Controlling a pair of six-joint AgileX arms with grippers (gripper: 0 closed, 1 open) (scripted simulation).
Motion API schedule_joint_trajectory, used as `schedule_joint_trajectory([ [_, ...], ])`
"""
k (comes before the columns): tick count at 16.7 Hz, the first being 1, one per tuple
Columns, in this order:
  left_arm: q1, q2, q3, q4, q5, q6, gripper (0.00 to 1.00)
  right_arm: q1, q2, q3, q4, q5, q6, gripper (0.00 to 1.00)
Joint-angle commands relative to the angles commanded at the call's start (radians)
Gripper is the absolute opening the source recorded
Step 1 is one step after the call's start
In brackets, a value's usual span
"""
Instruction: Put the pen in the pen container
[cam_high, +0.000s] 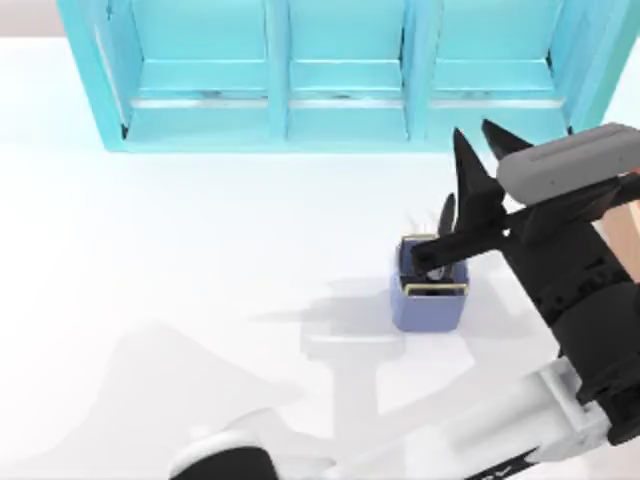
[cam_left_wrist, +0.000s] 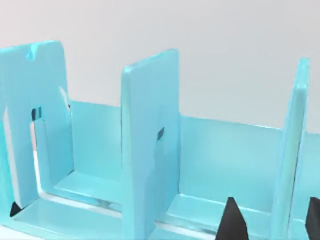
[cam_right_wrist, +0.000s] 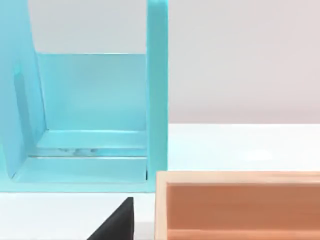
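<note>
**deskbot_fan:** So which step is this? The right gripper is sitting out around 2 o'clock from the pen container, fingers spread apart and pinching nothing, pointing toward the turquoise shelf at 12 o'clock on the table.

**gripnerd:** Looks to me like the drop is already done. The pen is standing in the container, tilted, its upper end poking past the gold rim toward 12 o'clock. The right arm's dark wrist is crossing right over the cup in the top view, so how deep the pen is sitting is hard to tell.

**deskbot_fan:** And the left gripper?

**gripnerd:** Its wrist camera is staring into the shelf, with two black fingertips set apart, so I'm calling it spread and idle. The arm itself is lying along the 6 o'clock edge of the table.

**deskbot_fan:** Next move then?

**gripnerd:** My guess: the right arm needs lifting clear without brushing the pen's top or nudging the cup. There's also an orange box close by its fingers, over at the table's 3 o'clock side, so it should be backing off carefully.
</note>
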Motion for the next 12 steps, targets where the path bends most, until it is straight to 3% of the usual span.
schedule_joint_trajectory([
  [6, 0.0, 0.0, 0.0, 0.0, 0.0, 0.0, 0.98, 0.0, 0.0, 0.0, 0.0, 0.0, 0.0, 1.0],
  [12, 0.0, 0.0, 0.0, 0.0, 0.0, 0.0, 1.0, 0.0, 0.0, 0.0, 0.0, 0.0, 0.0, 1.0],
])
